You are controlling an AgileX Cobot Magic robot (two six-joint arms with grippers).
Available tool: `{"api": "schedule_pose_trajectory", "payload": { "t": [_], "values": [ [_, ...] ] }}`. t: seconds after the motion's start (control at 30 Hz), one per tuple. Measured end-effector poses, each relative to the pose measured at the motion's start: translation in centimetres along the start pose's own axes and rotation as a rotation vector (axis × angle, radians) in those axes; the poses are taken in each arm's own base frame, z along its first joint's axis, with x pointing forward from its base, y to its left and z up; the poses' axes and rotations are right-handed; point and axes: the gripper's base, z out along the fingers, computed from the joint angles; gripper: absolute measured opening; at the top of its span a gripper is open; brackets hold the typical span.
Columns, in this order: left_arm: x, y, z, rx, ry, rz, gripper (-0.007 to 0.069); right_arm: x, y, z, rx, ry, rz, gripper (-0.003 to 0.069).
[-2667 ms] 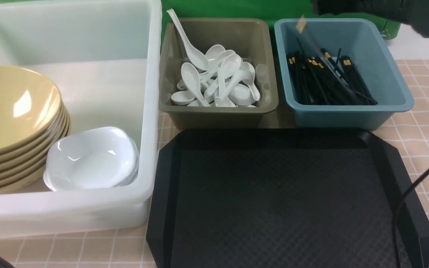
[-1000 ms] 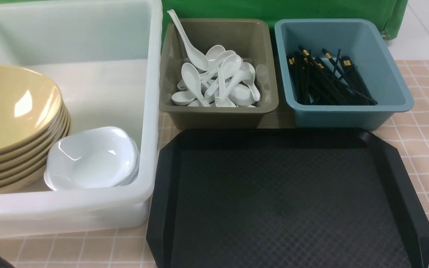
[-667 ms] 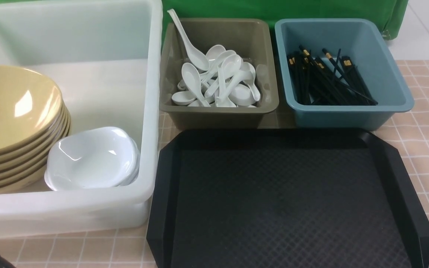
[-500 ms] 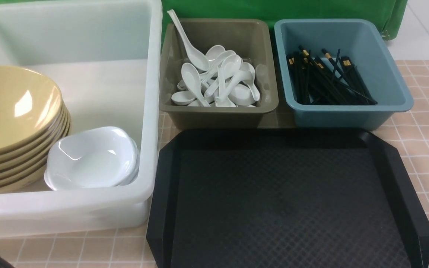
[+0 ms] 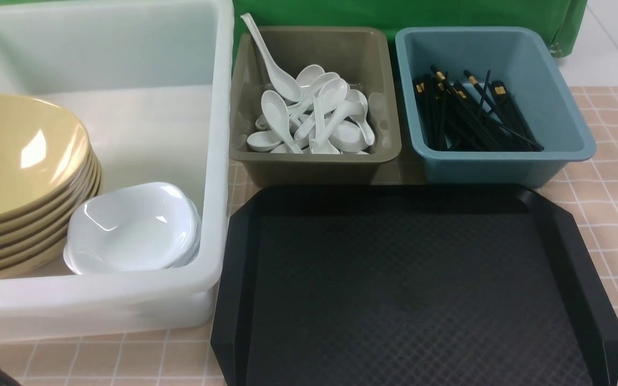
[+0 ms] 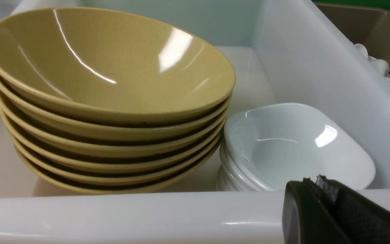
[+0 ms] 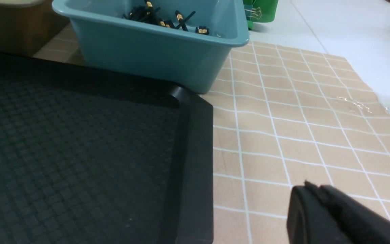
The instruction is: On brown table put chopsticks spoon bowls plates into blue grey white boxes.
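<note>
— Where are your grippers?
— My left gripper (image 6: 317,189), jaws together, hovers at the white box (image 5: 218,161) rim, near the plates (image 5: 132,228) and bowls (image 5: 19,161). My right gripper (image 7: 311,196), closed, empty, hangs over the brown table (image 7: 300,128), beside the tray (image 5: 405,289).
— Anything changed?
— My right arm has left the blue box (image 5: 566,128); chopsticks (image 5: 470,115) lie inside.

The yellow bowls (image 6: 110,78) and the small white plates (image 5: 132,228) were glossy and smooth, catching bright highlights, and so were the white spoons (image 5: 314,115). The white box (image 5: 218,107) looked like smooth, translucent plastic, while the grey box (image 5: 314,161) and the blue box (image 7: 154,51) were opaque plastic with a soft sheen. The black tray (image 5: 405,289) was matt with a fine embossed diamond texture, the chopsticks (image 5: 470,115) were black with gold bands, and the brown table (image 7: 300,118) had a smooth tiled-pattern surface.
</note>
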Motion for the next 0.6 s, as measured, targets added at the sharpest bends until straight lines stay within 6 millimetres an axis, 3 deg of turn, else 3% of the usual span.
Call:
{"api": "schedule_pose_trajectory", "payload": {
  "t": [0.17,0.33,0.43,0.6],
  "values": [
    [0.1,0.0,0.0,0.0,-0.001,0.0,-0.0009,0.0,0.0,0.0,0.0,0.0,0.0,0.0071],
    [1.6,-0.1,-0.2,0.008,-0.019,-0.013,-0.0009,0.0,0.0,0.0,0.0,0.001,0.0,0.0076],
    [3.3,-0.1,-0.3,0.004,-0.041,-0.006,-0.0009,0.0,0.0,0.0,0.0,0.001,0.0,0.0079],
    [7.4,0.3,1.7,-0.008,-0.055,-0.05,-0.0009,0.0,0.0,0.0,0.001,0.002,-0.001,0.0087]
  ]
}}
